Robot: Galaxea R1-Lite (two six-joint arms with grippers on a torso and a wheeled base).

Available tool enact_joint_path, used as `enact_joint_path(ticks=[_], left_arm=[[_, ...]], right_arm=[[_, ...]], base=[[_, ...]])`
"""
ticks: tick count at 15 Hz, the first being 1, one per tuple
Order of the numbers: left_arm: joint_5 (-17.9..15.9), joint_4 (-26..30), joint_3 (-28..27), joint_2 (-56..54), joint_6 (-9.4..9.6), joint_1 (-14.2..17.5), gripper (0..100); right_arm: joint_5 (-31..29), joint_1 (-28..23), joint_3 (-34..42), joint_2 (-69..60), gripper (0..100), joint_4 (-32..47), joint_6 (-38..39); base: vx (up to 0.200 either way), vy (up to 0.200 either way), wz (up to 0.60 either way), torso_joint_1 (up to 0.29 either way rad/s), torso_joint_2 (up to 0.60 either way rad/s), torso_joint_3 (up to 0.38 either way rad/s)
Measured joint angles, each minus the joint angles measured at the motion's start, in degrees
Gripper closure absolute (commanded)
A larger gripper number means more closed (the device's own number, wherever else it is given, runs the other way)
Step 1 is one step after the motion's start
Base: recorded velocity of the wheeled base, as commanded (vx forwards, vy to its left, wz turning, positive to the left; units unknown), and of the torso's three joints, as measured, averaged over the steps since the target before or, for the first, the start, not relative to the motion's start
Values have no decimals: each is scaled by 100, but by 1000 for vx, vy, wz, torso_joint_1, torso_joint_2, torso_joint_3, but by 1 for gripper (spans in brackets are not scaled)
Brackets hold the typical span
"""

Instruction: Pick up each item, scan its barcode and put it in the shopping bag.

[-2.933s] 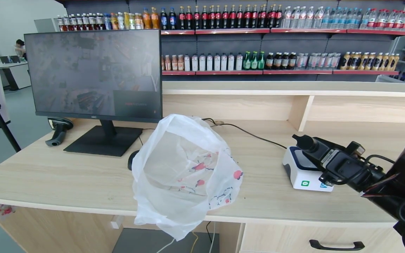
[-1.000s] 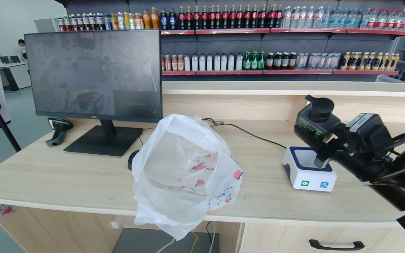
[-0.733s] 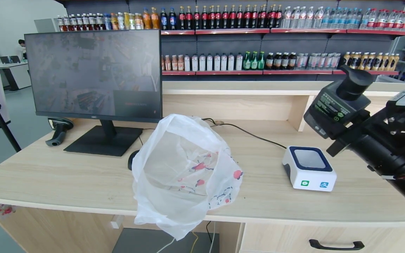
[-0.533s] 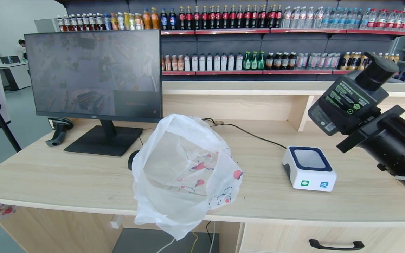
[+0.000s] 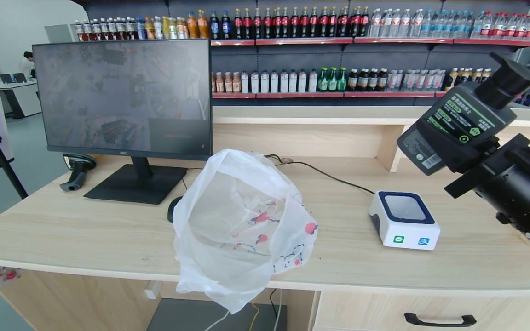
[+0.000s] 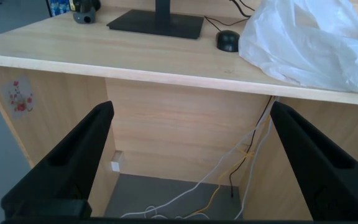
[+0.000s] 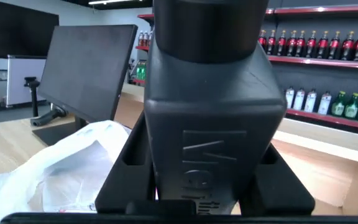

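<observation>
Left gripper point(image 6: 188, 162) hangs in front of the wooden counter point(image 5: 85, 234), a little above the level of its top, with both black fingers point(image 6: 73, 155) spread wide and nothing between them. Taking the counter's far edge as 12 o'clock, a handheld scanner point(image 5: 77, 172) sits at 10 o'clock, just beside the foot of a dark monitor point(image 5: 122, 99). A black mouse point(image 5: 173, 209) lies at the monitor's 5 o'clock, just beside the white plastic shopping bag point(image 5: 242, 225). The bag stands slumped at about 6 o'clock, red-and-blue print on its side, its lower part drooping over the front edge. A black cable point(image 5: 329, 177) runs from behind the bag toward 3 o'clock, where a white desktop barcode scanner point(image 5: 405, 220) with a dark window rests flat, well apart from the bag. Right gripper point(image 5: 476, 165) is up in the air at that scanner's 1 o'clock, closed around the lower body of a dark grey square bottle point(image 5: 458, 124). The bottle is tilted, its round black cap point(image 5: 506, 80) pointing to 1 o'clock, with a green-and-white label on top and a white barcode patch near its lower corner. Shelves of drinks point(image 5: 338, 50) line the back wall.
</observation>
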Motion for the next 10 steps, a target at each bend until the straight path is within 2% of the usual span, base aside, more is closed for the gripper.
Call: enact_joint_path(ticks=[6, 10], left_arm=[[0, 0, 0, 0, 0, 0, 0], [0, 0, 0, 0, 0, 0, 0]], right_arm=[[-35, 72, -35, 132, 100, 2, -580], [-66, 113, 1, 430, 100, 7, -279]], base=[[0, 0, 0, 0, 0, 0], [0, 0, 0, 0, 0, 0]])
